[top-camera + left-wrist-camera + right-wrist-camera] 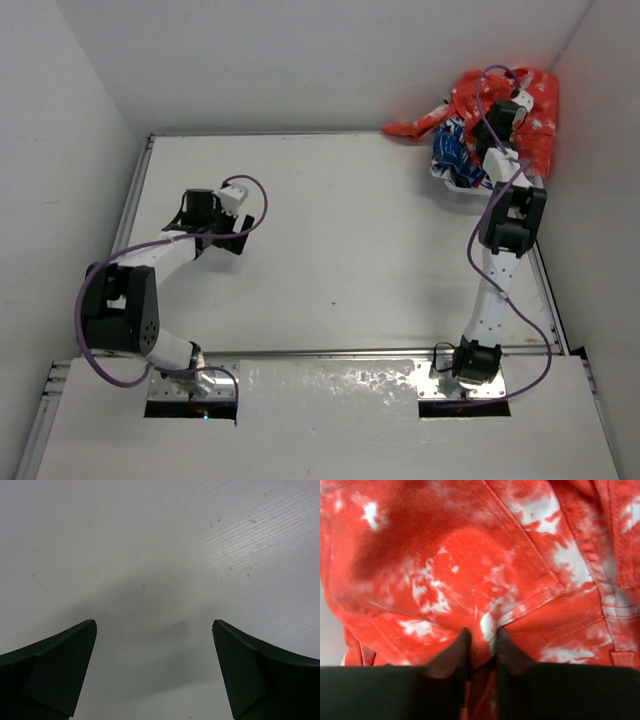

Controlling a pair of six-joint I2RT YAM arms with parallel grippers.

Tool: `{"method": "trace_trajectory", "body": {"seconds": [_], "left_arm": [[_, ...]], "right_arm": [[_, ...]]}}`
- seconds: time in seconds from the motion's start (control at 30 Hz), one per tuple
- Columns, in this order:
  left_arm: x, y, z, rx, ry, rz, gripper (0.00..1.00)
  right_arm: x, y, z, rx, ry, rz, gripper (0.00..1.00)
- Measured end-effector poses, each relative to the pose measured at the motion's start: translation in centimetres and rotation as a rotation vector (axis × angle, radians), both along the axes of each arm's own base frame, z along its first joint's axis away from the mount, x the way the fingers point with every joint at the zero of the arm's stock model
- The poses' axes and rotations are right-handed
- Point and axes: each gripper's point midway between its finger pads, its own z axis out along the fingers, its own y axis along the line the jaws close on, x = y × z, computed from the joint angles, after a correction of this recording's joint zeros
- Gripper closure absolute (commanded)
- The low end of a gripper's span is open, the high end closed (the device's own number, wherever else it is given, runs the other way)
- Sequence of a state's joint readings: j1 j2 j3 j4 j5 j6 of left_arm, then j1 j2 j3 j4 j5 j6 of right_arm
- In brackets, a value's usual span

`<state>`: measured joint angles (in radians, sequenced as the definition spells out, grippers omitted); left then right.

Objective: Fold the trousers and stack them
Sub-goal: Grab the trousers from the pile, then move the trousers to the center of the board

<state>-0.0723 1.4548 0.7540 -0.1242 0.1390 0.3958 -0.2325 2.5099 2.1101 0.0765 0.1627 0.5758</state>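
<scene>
The job has hardly begun. The trousers (pixel 520 105) lie in a messy heap at the far right corner of the bench (pixel 350 230), up against the wall. Nothing is folded yet, and nothing is stacked. A blue cloth (pixel 455 155) lies in the same heap, on its near left side, touching the red. It looks partly tucked under it.

The right fingers (pixel 481 647) are almost shut. They pinch a small fold of red cloth between their tips. From above, the right arm reaches far out, right into the heap.

The left fingers (pixel 213 228) are wide apart and hold nothing. They hang over the bare bench on the left side, well apart from the trousers.

What is left, I think, is nearly all of it. The trousers need to be pulled clear of the blue cloth and spread flat, then folded and stacked.

The trousers are too bunched up to have a clear long way. One thin red end sticks out to the left along the back edge. The rest piles up by the right wall. I cannot tell which end is the waist and which is the legs.
</scene>
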Motion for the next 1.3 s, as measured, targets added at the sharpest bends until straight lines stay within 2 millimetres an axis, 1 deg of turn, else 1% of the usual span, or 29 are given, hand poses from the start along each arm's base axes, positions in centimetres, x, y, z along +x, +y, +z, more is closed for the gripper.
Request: {"method": "trace_trajectory", "body": {"seconds": [0.07, 0.23, 0.33, 0.37, 0.47, 0.57, 0.73, 0.87, 1.03, 1.1, 1.23, 1.27, 1.3], "left_arm": [[0.6, 0.0, 0.2, 0.006, -0.004, -0.004, 0.01], [1.4, 0.1, 0.6, 0.02, -0.019, -0.014, 0.01], [1.4, 0.1, 0.6, 0.022, -0.02, -0.018, 0.01], [1.4, 0.1, 0.6, 0.023, -0.021, -0.019, 0.01], [1.3, 0.1, 0.8, 0.023, -0.028, -0.022, 0.01], [1.0, 0.0, 1.3, 0.019, -0.041, -0.026, 0.01], [0.3, -0.2, 2.0, 0.007, -0.064, -0.036, 0.01], [-0.2, -0.4, 2.5, -0.005, -0.081, -0.046, 0.01], [-0.9, -0.6, 3.0, -0.018, -0.101, -0.056, 0.01], [-1.3, -0.7, 3.0, -0.025, -0.102, -0.057, 0.01], [-2.0, -0.9, 3.1, -0.04, -0.112, -0.055, 0.01], [-2.1, -0.9, 3.2, -0.043, -0.119, -0.053, 0.01], [-2.2, -0.9, 3.4, -0.048, -0.128, -0.052, 0.01]], "right_arm": [[-0.2, -0.1, -0.1, -0.015, -0.009, -0.004, 1.0], [-0.7, -0.5, 0.9, -0.078, 0.004, 0.01, 1.0], [-1.9, -0.7, 2.5, -0.137, 0.022, 0.01, 1.0], [-2.4, -0.9, 3.5, -0.161, 0.026, 0.007, 1.0], [-3.8, -1.2, 7.7, -0.23, 0.005, 0.001, 1.0], [-5.7, -1.0, 12.7, -0.289, -0.047, -0.002, 1.0], [-9.2, -0.1, 21.8, -0.356, -0.202, -0.005, 1.0], [-12.1, 0.8, 27.9, -0.399, -0.321, -0.003, 1.0], [-15.3, 2.6, 35.1, -0.461, -0.455, 0.039, 1.0], [-16.3, 3.5, 38.3, -0.484, -0.519, 0.067, 1.0], [-18.9, 5.6, 45.5, -0.531, -0.674, 0.123, 1.0], [-20.0, 6.4, 47.9, -0.546, -0.727, 0.141, 1.0], [-21.0, 7.0, 49.8, -0.557, -0.776, 0.153, 1.0]]}}
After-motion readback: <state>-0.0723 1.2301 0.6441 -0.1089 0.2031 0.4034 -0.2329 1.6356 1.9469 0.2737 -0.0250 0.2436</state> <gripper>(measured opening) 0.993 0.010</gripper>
